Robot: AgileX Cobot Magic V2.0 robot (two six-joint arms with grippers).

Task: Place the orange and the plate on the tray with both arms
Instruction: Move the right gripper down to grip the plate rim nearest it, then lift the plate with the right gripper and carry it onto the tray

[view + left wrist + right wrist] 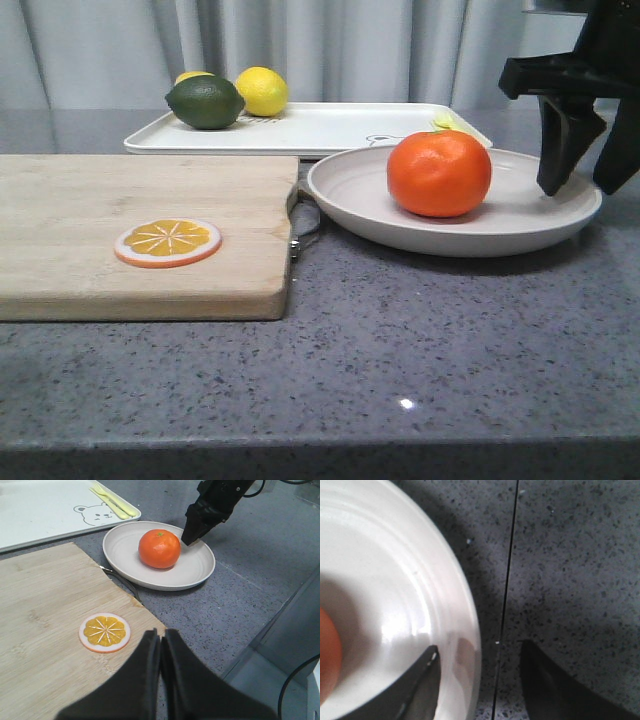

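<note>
The orange [440, 172] sits in the off-white plate [350, 200], which rests on the grey table just in front of the white tray [330, 125]. My right gripper [580, 188] is open and straddles the plate's right rim, one finger inside the plate [395, 580] and the other outside over the table. In the right wrist view only an edge of the orange [326, 660] shows. My left gripper [161, 632] is shut on nothing and hovers over the cutting board's near edge, well away from the orange [159, 548] and plate [192, 572]. It does not show in the front view.
A wooden cutting board [130, 235] lies left of the plate with an orange slice disc [167, 242] on it. A lime [205, 101] and a lemon [261, 90] sit at the tray's far left. A yellow fork [112, 501] lies on the tray by the bear drawing [93, 514].
</note>
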